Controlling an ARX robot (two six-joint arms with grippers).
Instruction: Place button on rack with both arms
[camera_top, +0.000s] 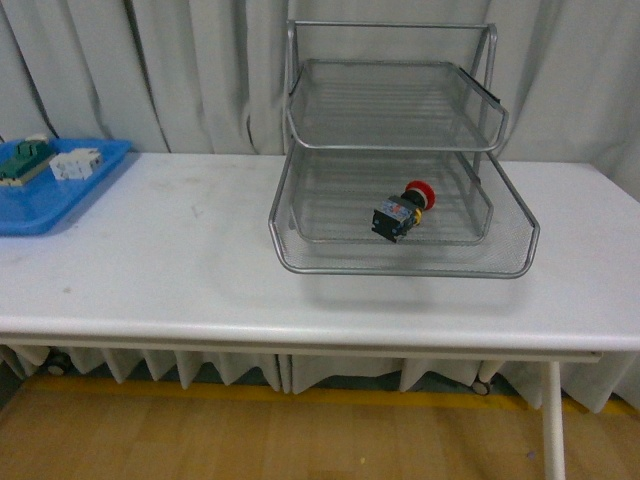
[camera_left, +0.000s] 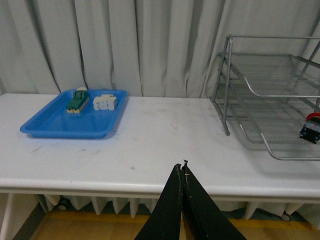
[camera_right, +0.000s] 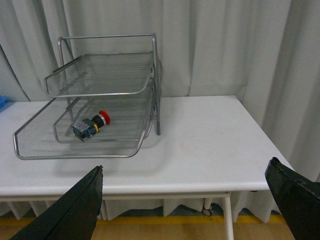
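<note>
The button (camera_top: 403, 211), red cap with a yellow collar and dark body, lies on its side on a lower mesh tier of the silver wire rack (camera_top: 300, 258). The right wrist view shows the button (camera_right: 90, 125) in the rack (camera_right: 30, 150) too, and the left wrist view catches the button (camera_left: 312, 129) at the frame edge inside the rack (camera_left: 225, 107). My left gripper (camera_left: 182, 165) is shut with nothing in it, hanging off the table's front edge. My right gripper (camera_right: 186, 172) is wide open and empty, also off the front edge. Neither arm appears in the front view.
A flat blue tray (camera_top: 30, 215) sits at the table's left end with a green block (camera_top: 20, 160) and a white block (camera_top: 76, 163) in it. The white table (camera_top: 180, 260) spans the view. Grey curtains hang behind.
</note>
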